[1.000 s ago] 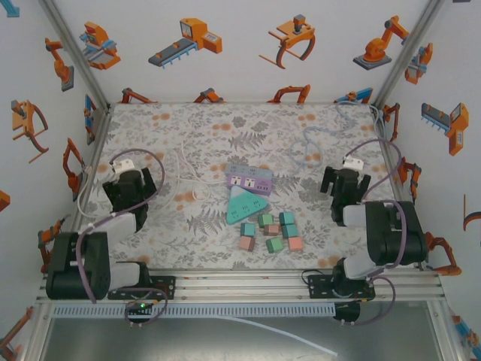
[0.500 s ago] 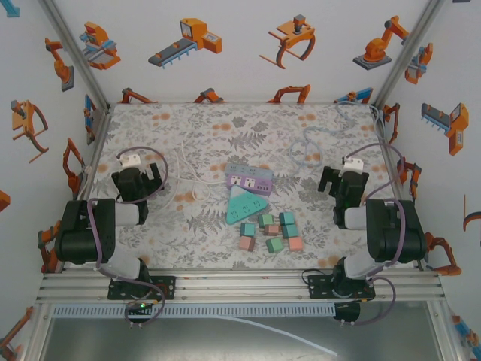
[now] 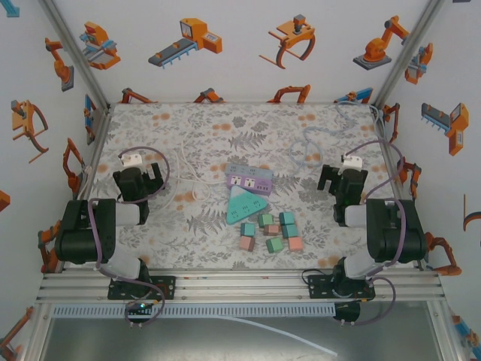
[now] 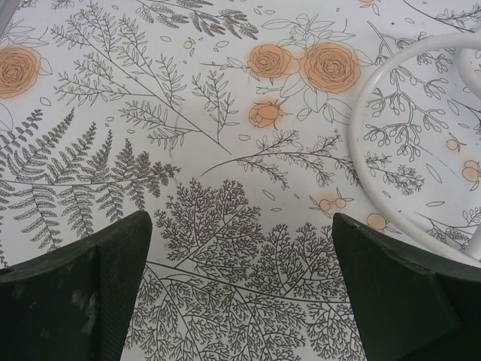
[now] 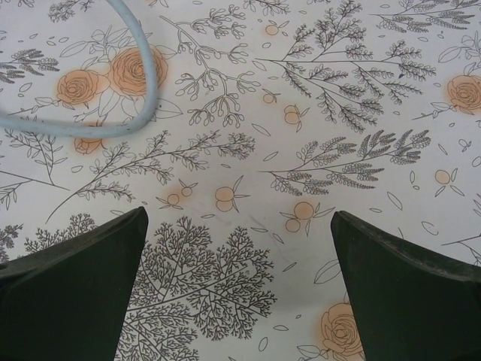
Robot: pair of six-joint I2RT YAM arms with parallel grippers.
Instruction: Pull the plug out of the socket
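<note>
Dead centre on the mat [image 3: 188, 128] sits the purple strip [image 3: 249, 179], long axis running left-right, with a teal strip [image 3: 242, 204] touching its near side. Honestly can't make out the plug from up top, it's too small, so my guess is it's on one of those two.

Left gripper [image 3: 137, 174] [image 4: 240, 226] and right gripper [image 3: 342, 174] [image 5: 239, 218] are both wide open, holding nothing, over bare mat. The purple strip lies inward from each; the right one looks slightly nearer.

White cable [image 4: 361, 135] loops just beside the left fingers, blue cable [image 5: 143, 83] is near the right. Blocks [image 3: 270, 232] lie loose in front of the teal strip, not in any container.
</note>
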